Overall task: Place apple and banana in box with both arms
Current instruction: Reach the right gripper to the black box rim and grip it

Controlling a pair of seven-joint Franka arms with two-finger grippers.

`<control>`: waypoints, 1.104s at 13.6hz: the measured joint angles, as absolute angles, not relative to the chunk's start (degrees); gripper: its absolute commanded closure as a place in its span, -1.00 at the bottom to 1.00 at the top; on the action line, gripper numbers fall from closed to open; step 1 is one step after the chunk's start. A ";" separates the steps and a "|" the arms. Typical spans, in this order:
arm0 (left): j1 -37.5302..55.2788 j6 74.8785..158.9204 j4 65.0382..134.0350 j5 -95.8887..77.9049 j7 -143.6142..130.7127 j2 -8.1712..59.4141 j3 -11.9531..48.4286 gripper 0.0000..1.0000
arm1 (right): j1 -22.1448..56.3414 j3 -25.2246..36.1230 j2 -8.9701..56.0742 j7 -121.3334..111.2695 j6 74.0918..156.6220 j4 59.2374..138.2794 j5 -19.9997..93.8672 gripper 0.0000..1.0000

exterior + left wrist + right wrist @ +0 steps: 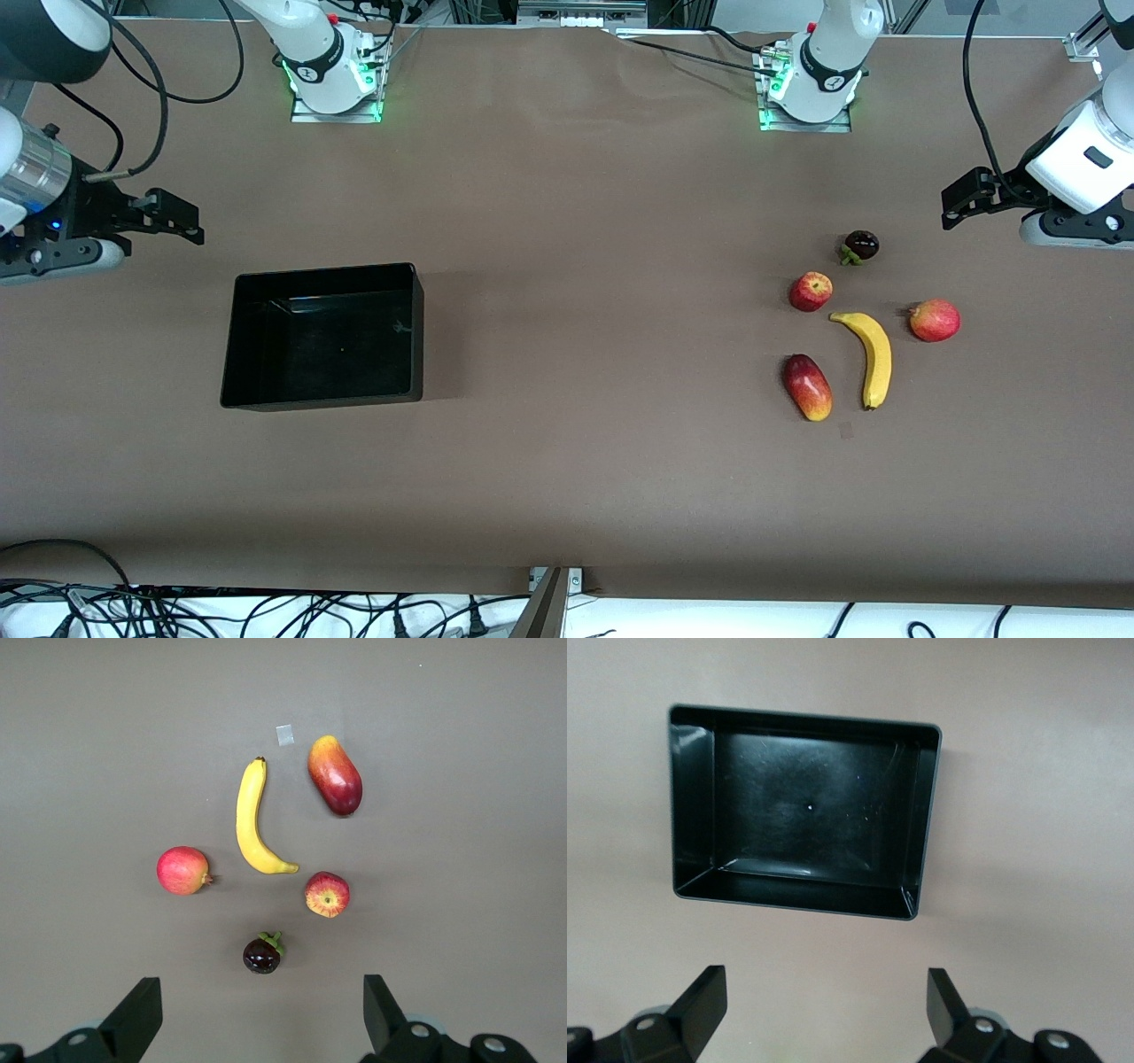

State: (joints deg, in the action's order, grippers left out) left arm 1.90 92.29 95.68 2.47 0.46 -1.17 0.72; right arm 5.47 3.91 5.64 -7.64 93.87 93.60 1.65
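The left gripper hung over bare table, jaws wide apart and empty; the right gripper likewise. The small red-and-yellow apple lay just beside the long curved yellow banana. The black open-top plastic box stood well apart, toward the right arm's end.

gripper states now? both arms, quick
Left gripper: open, holding nothing, up above the table beside the fruit.
Right gripper: open, holding nothing, up above the table beside the box.
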 measured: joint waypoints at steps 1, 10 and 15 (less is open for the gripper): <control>1.90 92.29 95.67 2.47 0.46 -1.17 0.72 -1.00 | 5.41 4.12 7.10 -7.64 94.62 94.11 1.44 -1.00; 1.90 92.29 95.65 2.47 0.46 -1.17 0.72 -1.00 | 4.55 8.16 17.21 -7.80 123.15 111.71 1.00 -1.00; 1.90 92.29 95.64 2.47 0.46 -1.17 0.72 -1.00 | 4.23 8.85 20.44 -7.80 129.33 114.80 1.00 -0.96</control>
